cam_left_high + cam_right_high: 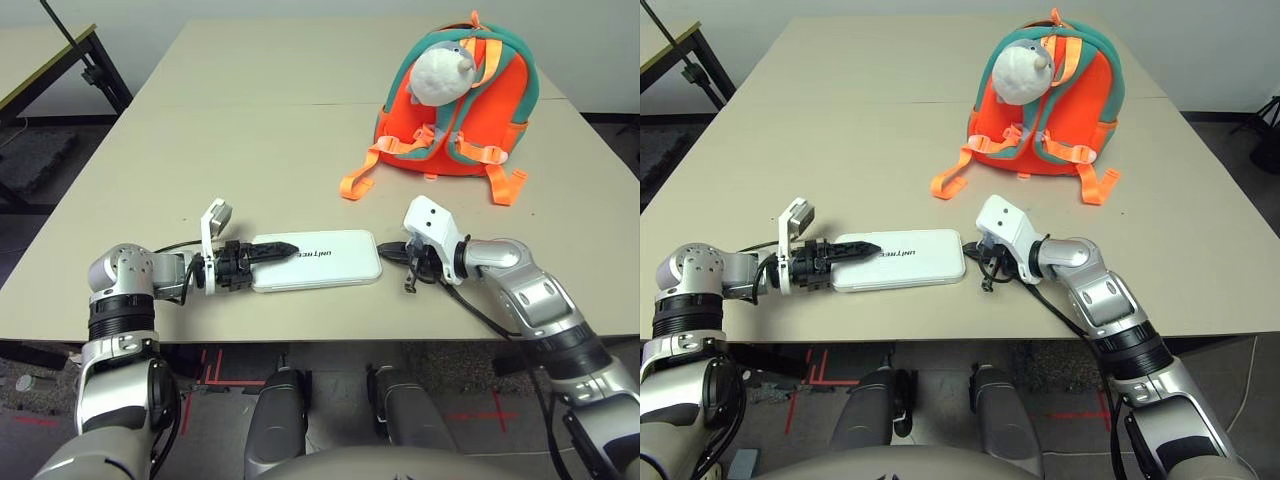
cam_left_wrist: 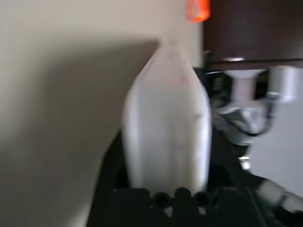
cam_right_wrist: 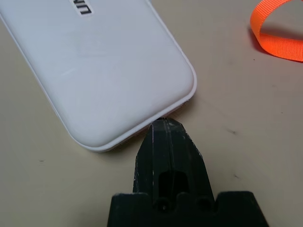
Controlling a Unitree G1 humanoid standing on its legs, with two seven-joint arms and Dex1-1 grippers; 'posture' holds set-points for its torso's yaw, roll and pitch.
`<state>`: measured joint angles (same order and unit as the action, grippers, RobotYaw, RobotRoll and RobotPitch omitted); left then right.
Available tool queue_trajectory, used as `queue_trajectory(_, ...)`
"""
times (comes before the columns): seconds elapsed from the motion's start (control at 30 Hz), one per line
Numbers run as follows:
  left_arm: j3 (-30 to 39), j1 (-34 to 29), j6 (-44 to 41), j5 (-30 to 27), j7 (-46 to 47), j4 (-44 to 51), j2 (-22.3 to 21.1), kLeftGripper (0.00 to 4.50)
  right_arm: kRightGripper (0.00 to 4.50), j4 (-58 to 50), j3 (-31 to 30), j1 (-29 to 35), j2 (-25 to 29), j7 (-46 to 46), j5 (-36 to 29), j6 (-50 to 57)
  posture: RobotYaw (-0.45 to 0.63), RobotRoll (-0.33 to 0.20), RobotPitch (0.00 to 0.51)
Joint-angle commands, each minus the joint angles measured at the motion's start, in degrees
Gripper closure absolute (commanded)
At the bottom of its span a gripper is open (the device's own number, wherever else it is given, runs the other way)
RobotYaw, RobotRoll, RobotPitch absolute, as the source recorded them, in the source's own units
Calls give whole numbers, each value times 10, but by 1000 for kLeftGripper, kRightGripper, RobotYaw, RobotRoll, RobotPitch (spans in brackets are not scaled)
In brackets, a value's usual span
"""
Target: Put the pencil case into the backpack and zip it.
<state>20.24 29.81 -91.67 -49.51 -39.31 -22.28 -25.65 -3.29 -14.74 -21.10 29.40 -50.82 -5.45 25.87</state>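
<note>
In the left eye view, the case (image 1: pixel 345 262) is lying flat on the desk (image 1: pixel 270 150), with its lettering facing up. The left end effector (image 1: pixel 292 250) is gripping the case from its left end, one black finger reaching over the lid. The right end effector (image 1: pixel 382 252) is pointing in at the opposite end, its fingers closed. The backpack (image 1: pixel 486 110) is standing upright beyond the case and to its right, well apart from it.

In the right eye view, the plush (image 1: pixel 1022 72) is hanging on the backpack side facing the case, and straps (image 1: pixel 1095 190) are trailing onto the desk towards it.

In the left wrist view, the case is sitting edge-on between the fingers.

In the right wrist view, the closed fingertips are meeting the case's end edge, seemingly touching it, and holding nothing.

The task is only beginning, it seems: the grip is in place, while lifting the case, getting it into the backpack and zipping are all remaining. Whether the backpack is gaping open, I cannot tell.
</note>
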Motion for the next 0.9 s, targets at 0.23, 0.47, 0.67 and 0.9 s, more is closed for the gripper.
queue_trajectory(0.23,1,-2,35,23,25,16,15,3269,4500,-9,-8,-2,-7,-3,-6,-7,-113,0,117)
queue_trajectory(0.47,30,27,85,14,13,23,-1,3269,3590,2,-7,-4,-4,3,2,-13,-112,0,117)
queue_trajectory(0.67,65,79,121,-8,2,26,-38,3269,1407,15,2,-5,16,-13,0,-18,-103,0,119)
queue_trajectory(0.9,104,118,144,-25,12,46,-54,3269,0,35,54,-23,19,5,-27,7,-97,0,121)
